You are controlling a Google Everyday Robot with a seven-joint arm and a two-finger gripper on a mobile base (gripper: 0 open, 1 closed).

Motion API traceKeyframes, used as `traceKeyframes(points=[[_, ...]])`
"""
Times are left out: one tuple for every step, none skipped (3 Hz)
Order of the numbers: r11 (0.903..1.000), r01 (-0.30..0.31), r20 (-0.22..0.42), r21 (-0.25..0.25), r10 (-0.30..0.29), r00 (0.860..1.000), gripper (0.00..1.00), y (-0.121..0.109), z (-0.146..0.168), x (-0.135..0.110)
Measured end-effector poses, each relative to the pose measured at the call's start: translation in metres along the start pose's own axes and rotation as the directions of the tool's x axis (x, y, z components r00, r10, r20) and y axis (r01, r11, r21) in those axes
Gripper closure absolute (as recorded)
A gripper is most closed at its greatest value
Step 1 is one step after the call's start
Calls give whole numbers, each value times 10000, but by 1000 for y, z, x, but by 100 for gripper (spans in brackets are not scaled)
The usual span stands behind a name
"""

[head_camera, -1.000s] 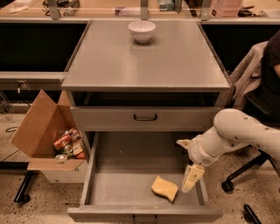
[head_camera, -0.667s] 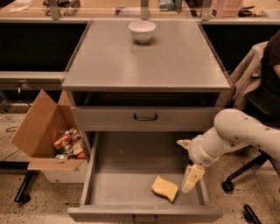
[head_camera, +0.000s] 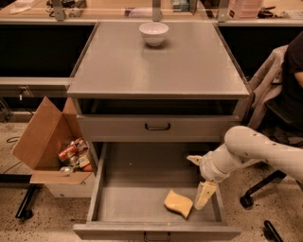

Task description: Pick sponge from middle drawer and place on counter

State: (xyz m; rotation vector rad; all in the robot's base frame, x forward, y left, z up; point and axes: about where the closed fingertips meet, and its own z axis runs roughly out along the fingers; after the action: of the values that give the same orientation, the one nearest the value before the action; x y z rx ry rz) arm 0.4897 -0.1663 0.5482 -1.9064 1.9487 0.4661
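The pale yellow sponge (head_camera: 178,203) lies on the floor of the open middle drawer (head_camera: 135,189), near its front right corner. My gripper (head_camera: 199,177) hangs over the drawer's right side, just right of the sponge and slightly above it. Its fingers are spread apart and hold nothing; the lower finger (head_camera: 204,194) points down beside the sponge, close to it but apart. The grey counter (head_camera: 156,66) tops the cabinet, with a white bowl (head_camera: 154,33) near its back edge.
A closed drawer front with a black loop handle (head_camera: 157,126) sits above the open drawer. An open cardboard box (head_camera: 49,144) with packets stands on the floor at left. A seated person and office chair (head_camera: 284,104) are at right. A tan wooden bench (head_camera: 118,9) runs behind.
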Motion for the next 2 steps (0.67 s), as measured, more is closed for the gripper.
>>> traceKeyframes(points=[[9985,548,245,-63,-546,9982,0,-9,24,18],[9958,912,321,-18,-911,9953,0,-14,45,35]])
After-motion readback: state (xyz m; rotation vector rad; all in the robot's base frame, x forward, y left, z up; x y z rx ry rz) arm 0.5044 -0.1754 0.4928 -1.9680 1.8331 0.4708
